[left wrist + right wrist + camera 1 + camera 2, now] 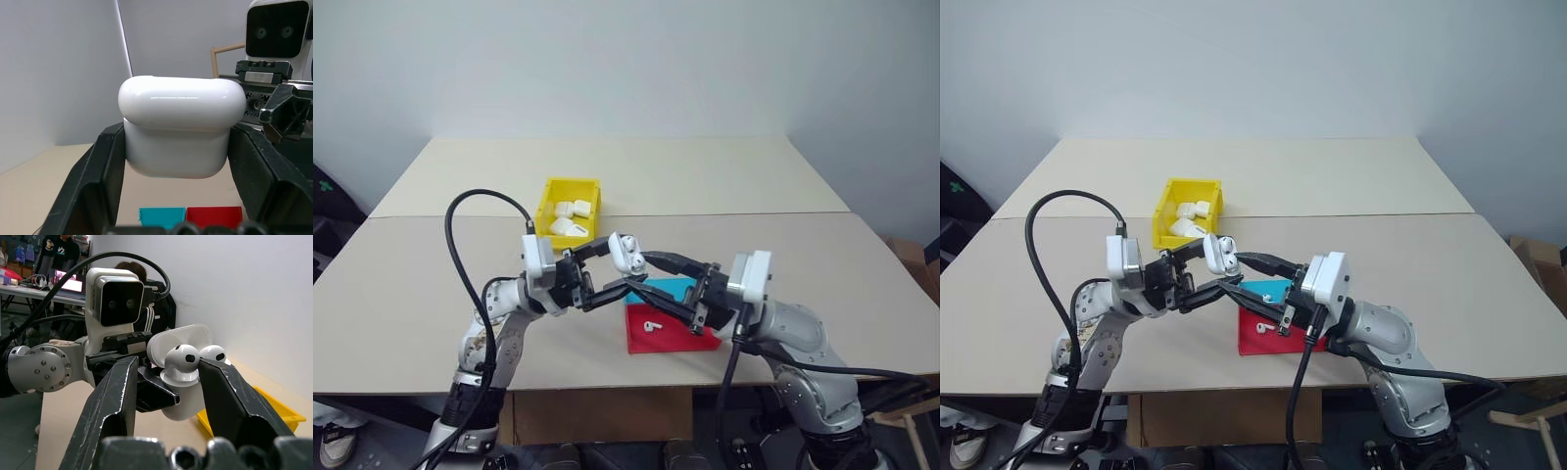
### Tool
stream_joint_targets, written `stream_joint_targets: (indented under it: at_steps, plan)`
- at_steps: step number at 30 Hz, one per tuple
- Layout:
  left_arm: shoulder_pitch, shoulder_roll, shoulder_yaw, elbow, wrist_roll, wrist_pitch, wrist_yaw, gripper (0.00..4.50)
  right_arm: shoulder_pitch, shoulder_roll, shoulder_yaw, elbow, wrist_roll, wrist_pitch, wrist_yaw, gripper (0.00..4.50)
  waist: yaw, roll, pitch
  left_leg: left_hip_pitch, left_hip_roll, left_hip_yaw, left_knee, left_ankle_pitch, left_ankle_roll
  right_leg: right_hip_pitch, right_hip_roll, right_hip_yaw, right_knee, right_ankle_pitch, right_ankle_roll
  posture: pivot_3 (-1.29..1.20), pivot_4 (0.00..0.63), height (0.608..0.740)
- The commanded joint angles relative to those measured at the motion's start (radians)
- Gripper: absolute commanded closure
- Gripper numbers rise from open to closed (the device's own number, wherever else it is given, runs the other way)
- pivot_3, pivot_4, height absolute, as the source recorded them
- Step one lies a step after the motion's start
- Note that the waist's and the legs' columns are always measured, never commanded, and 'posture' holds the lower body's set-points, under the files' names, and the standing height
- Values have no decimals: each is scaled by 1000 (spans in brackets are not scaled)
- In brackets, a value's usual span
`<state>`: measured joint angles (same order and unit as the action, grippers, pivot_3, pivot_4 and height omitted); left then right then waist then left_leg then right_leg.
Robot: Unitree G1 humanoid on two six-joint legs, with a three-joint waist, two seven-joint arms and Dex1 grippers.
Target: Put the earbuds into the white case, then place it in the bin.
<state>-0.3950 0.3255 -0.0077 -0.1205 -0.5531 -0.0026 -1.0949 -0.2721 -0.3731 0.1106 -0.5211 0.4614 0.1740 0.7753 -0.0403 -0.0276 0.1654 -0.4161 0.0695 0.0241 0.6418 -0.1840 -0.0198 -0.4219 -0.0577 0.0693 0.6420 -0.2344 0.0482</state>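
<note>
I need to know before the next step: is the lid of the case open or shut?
Open. The case lid is flipped back, and two earbuds sit in it.

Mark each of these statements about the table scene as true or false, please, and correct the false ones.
1. The left end effector holds the white case above the table. True.
2. The lid of the case is closed. False: it stands open, and two earbuds sit in the case.
3. The yellow bin already holds several white cases. True.
4. The red tray has nothing in it. False: one earbud lies in it.
5. The blue tray lies next to the red tray. True.
6. The right end effector is clamped on the case. False: its fingers stand apart from it.
</note>
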Motion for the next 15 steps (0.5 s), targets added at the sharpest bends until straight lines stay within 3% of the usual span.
stream_joint_targets:
  at_steps: [1, 8, 15]
  plan:
    - [-18, -5, -1, -24, -14, -21, -8, 1698, -19, 11, -12, -38, -19, -44, -29, 2197, 0, 0, 0, 0, 0, 0, 0, 0, 0, 0, 0, 0, 0, 0, 0, 0, 150, 740]
    - [-20, -12, -4, -25, -12, -21, -7, 1698, -3, -13, -25, -29, -41, -64, -21, 2197, 0, 0, 0, 0, 0, 0, 0, 0, 0, 0, 0, 0, 0, 0, 0, 0, 150, 740]
    - [-27, -15, 0, 14, 12, -49, -8, 1698, -5, -124, -143, -78, 69, -4, 7, 2197, 4, 0, 0, 0, 0, 0, 0, 0, 0, 0, 0, 0, 0, 0, 0, 0, 150, 740]
